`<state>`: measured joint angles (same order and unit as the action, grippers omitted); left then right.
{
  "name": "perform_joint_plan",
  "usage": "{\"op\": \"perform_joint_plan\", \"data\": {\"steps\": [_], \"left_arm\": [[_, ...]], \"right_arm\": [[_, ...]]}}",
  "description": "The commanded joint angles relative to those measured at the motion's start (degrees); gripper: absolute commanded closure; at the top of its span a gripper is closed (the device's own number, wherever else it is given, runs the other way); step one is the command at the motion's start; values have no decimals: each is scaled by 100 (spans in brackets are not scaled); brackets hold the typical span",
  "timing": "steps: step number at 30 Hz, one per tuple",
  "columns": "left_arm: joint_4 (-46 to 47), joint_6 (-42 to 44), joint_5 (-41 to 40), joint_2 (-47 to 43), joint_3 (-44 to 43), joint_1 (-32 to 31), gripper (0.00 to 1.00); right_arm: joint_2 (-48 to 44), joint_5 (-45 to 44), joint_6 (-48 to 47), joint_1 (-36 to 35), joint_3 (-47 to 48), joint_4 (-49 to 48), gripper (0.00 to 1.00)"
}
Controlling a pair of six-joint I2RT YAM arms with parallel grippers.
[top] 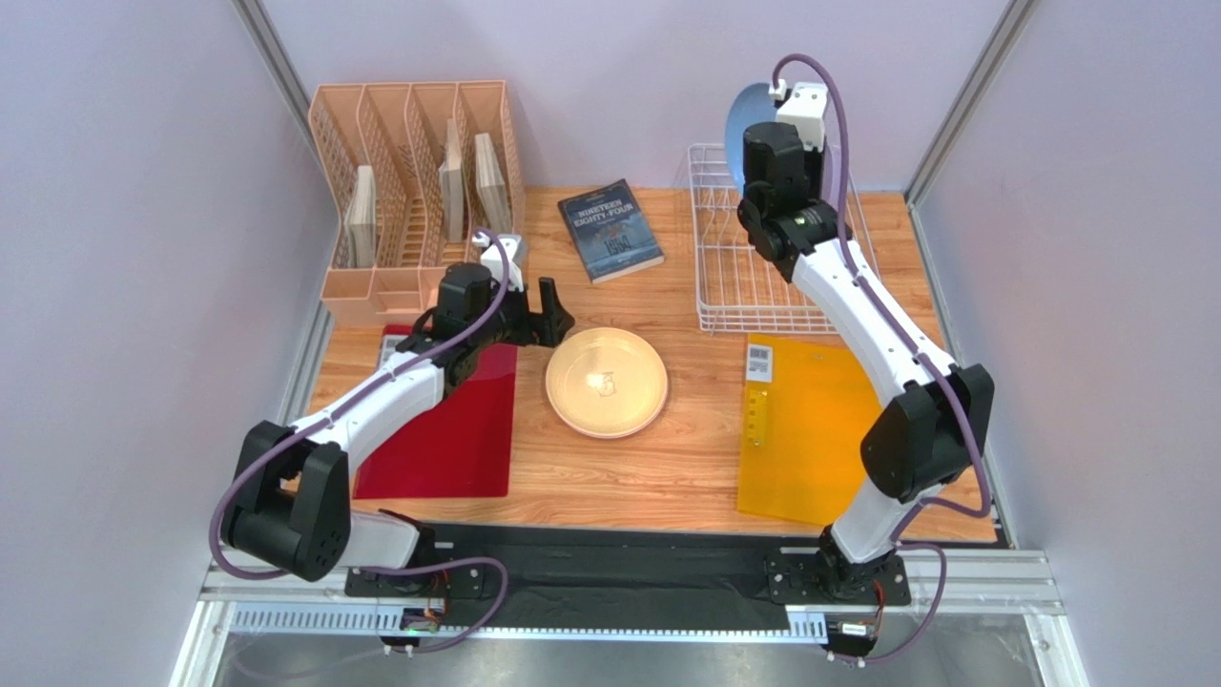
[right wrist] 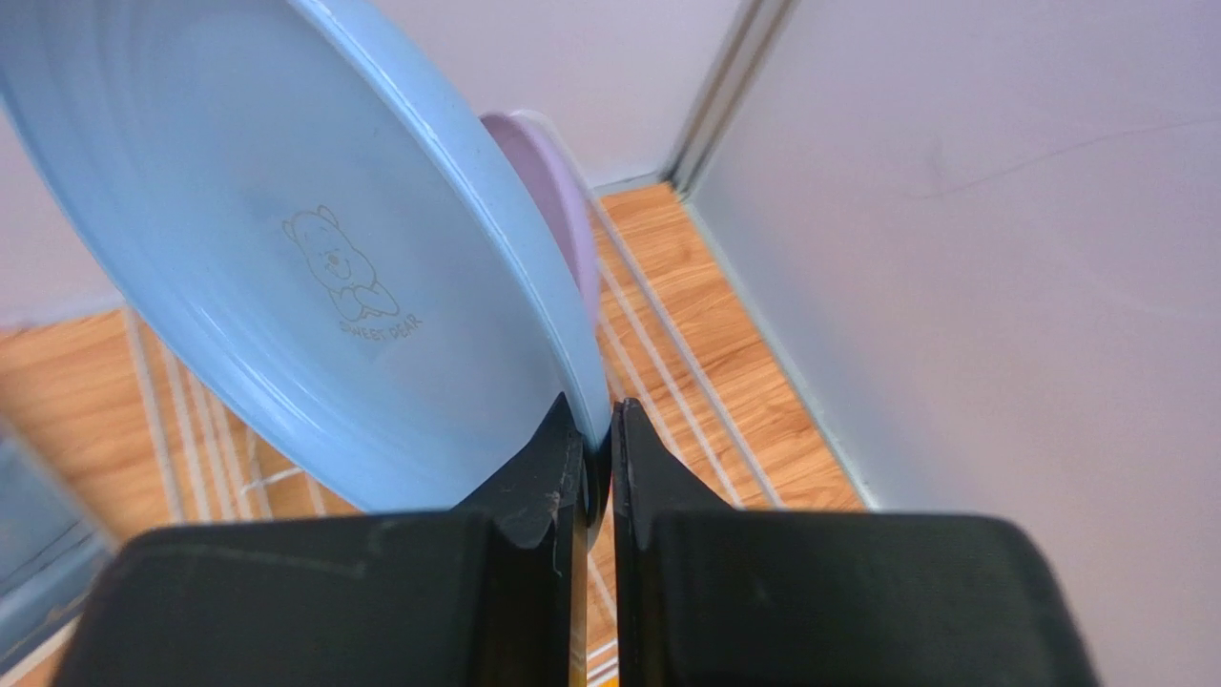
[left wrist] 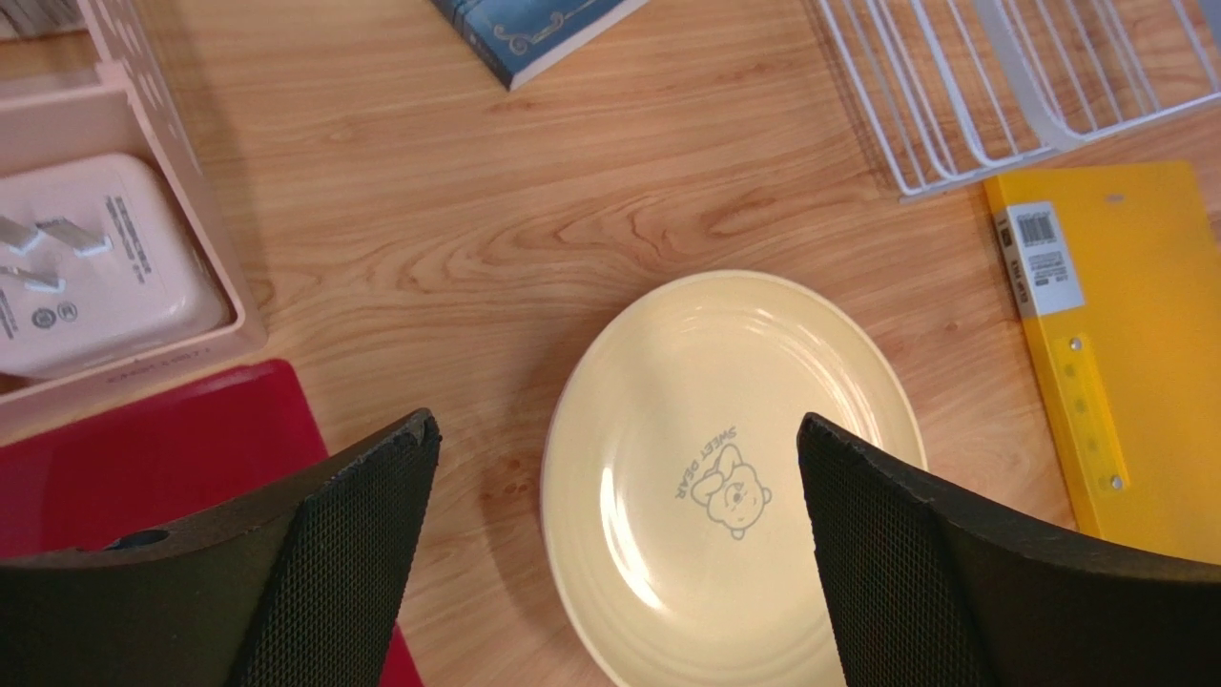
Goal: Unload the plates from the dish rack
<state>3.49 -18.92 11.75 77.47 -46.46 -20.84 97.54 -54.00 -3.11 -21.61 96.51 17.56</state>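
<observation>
Right end effector (right wrist: 599, 437) clamps light blue plate (right wrist: 287, 258) rim; left end effector (left wrist: 616, 437) spread wide above cream plate (left wrist: 731, 480).

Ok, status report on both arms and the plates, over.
Left gripper: jaws open above cream plate, flat on table. Right gripper: jaws shut on rim of light blue plate, at dish rack. Lavender plate close behind it.

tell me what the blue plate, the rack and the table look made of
The blue plate looks plastic: smooth, soft sheen, thin moulded rim, printed bear mark. The rack is thin wire, seemingly metal under a white coating. The table is wood or wood-look laminate: visible grain, matte.
</observation>
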Motion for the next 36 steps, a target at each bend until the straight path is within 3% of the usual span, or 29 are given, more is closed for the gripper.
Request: {"op": "perform_joint_plan", "data": {"steps": [1,9,15,21,31,32,35,36], "left_arm": [[530,-68,152,-268,-294,-25,0],[987,-305,407,-4,-391,-25,0],[1426,-481,548,145,-294,-25,0],[1839,-552,618,242,-171,-25,0],[2437,-789,881,558,-153,-25,2],[2446,-798,917,611,-162,-25,5],[2446,-780,908,620,-136,-25,41],[2446,-798,873,620,-109,-25,61]], "right_arm": [[-524,1205,1083,16,-193,791,100],[-1219,3567,1936,16,-1134,863,100],[-1456,4808,2613,7,-1722,530,100],[-1501,5715,2957,-10,-2057,335,100],[-1439,6340,3106,-142,-2198,300,100],[-1422,6401,3132,-142,-2198,274,100],[-1413,6489,3168,-151,-2215,256,100],[-1404,6516,3159,-142,-2215,239,100]]}}
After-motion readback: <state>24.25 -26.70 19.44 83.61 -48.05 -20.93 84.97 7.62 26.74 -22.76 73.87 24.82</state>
